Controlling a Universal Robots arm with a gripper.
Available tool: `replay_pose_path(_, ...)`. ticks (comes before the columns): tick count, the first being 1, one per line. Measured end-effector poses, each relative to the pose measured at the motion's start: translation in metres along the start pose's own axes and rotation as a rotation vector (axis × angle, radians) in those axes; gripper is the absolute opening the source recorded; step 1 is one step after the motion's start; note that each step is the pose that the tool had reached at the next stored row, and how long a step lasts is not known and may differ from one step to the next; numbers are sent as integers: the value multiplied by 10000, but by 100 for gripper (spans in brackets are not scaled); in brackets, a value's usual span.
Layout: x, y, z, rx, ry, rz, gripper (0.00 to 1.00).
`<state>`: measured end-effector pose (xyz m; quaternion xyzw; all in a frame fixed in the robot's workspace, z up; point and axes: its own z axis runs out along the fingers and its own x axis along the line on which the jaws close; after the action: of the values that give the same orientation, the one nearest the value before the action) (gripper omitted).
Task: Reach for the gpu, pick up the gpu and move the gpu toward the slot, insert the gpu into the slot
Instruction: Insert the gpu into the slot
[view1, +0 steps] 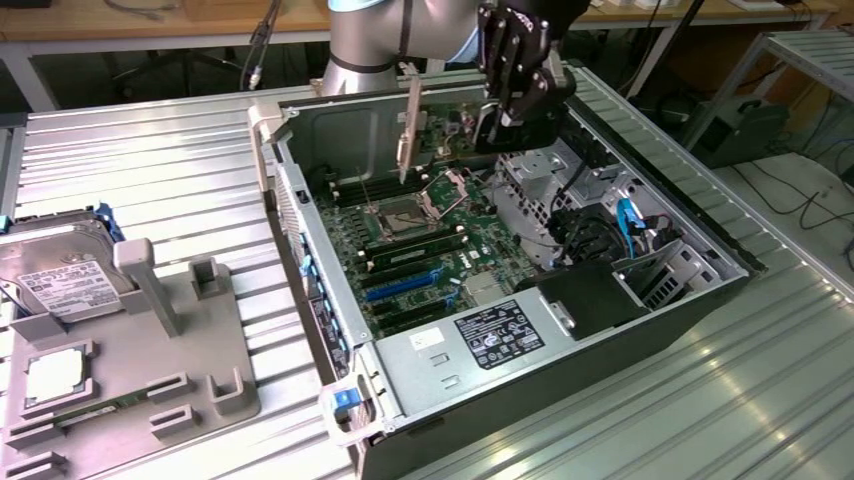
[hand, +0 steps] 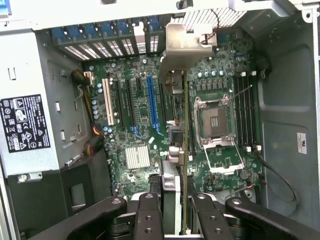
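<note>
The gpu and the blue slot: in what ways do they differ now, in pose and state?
The gpu hangs in the pincer above the motherboard; the slot sits fixed on it, empty. The gpu shows a brownish back and a silver bracket; the slot is bright blue. Both are long and narrow.

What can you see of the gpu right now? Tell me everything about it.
The gpu is a thin flat circuit card, seen edge-on in the wrist view, with a bent silver metal bracket at its far end and a brownish side in the exterior view. It stands on edge, gripped at one end between the fingers of the hand, held above the green motherboard inside the open case. It is not seated: the blue slot lies bare beside it.
</note>
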<state>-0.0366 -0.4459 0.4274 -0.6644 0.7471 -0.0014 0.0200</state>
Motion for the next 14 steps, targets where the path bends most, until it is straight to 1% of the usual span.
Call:
replay_pose_path(1,0,0,5,27,-2,-41,28)
replay_pose_path(2,1,0,14,31,-7,-157,28)
replay_pose_path(4,2,2,37,22,-19,-568,28)
replay_pose_path(6,3,2,64,16,-25,-778,28)
replay_pose_path(9,7,3,118,13,-27,-839,28)
replay_pose_path(11,9,4,157,-6,-25,-841,28)
replay_pose_path(12,9,5,175,-6,-25,-843,28)
replay_pose_path(13,10,7,213,-7,-25,-849,28)
replay_pose_path(14,15,36,246,-7,-25,-848,28)
